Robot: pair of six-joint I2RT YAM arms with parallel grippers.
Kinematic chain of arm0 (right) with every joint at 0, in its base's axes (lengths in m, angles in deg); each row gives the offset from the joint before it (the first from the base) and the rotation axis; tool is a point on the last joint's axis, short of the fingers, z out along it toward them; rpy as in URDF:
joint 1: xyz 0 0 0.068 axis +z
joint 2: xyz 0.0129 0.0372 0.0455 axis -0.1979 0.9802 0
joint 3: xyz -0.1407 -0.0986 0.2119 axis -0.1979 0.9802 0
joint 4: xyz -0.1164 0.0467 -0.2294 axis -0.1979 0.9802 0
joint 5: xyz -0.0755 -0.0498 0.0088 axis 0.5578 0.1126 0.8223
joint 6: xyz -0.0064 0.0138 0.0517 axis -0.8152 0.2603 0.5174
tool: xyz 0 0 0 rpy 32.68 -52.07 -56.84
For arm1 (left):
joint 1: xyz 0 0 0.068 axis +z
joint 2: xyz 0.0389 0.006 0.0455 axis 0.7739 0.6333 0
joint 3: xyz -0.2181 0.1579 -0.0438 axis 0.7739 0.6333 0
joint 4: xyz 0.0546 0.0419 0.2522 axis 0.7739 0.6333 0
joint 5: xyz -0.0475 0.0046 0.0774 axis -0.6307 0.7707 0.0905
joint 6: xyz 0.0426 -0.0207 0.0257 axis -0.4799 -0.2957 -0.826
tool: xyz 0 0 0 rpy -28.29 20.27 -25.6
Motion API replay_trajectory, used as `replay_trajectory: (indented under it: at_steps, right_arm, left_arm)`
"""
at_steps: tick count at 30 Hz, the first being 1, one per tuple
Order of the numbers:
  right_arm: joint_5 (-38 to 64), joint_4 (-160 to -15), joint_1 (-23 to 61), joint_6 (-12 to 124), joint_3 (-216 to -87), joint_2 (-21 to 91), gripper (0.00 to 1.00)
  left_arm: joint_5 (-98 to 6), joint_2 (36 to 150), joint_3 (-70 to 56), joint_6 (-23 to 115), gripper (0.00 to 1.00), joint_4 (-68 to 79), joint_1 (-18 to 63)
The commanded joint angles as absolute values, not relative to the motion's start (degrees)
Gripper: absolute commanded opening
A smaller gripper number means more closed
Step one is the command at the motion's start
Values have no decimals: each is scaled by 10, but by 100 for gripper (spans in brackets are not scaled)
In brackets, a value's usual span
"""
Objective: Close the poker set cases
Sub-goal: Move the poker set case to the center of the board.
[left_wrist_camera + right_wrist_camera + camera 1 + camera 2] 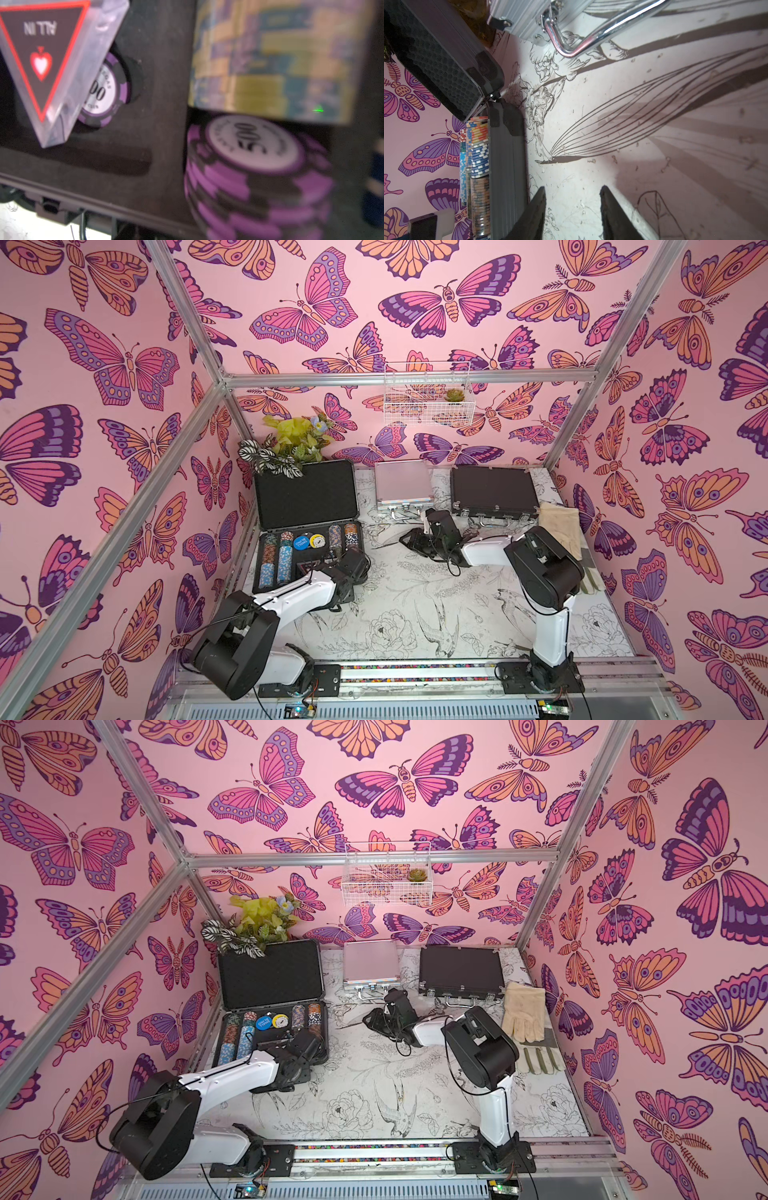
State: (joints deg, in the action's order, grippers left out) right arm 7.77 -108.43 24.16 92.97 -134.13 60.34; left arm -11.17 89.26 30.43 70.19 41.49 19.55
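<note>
The large dark-grey case (305,497) stands open at the left, its foam-lined lid upright and rows of chips in the base (249,1040). At the back, the small silver case (403,485) and the wide black case (492,491) both lie with lids down. My left gripper (328,564) hangs over the open case's front right corner. Its fingers are hidden under the wrist, and the left wrist view shows chips, foam and the "ALL IN" marker. My right gripper (573,188) is open and empty, low over the mat between the open case's side (506,166) and the silver case's handle (581,41).
A cream work glove (523,1011) and a grey-green one (540,1058) lie by the right wall. A leafy plant (286,443) stands behind the open lid. A wire basket (428,393) hangs on the back wall. A clear triangular "ALL IN" marker (41,62) sits in the foam.
</note>
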Motion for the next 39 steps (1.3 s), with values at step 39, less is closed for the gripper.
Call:
replay_trajectory:
  at_steps: [39]
  right_arm:
    - [66,-1006,201,885,-1355,544,44]
  left_arm:
    - [-198,993,211,811,28,407,-110]
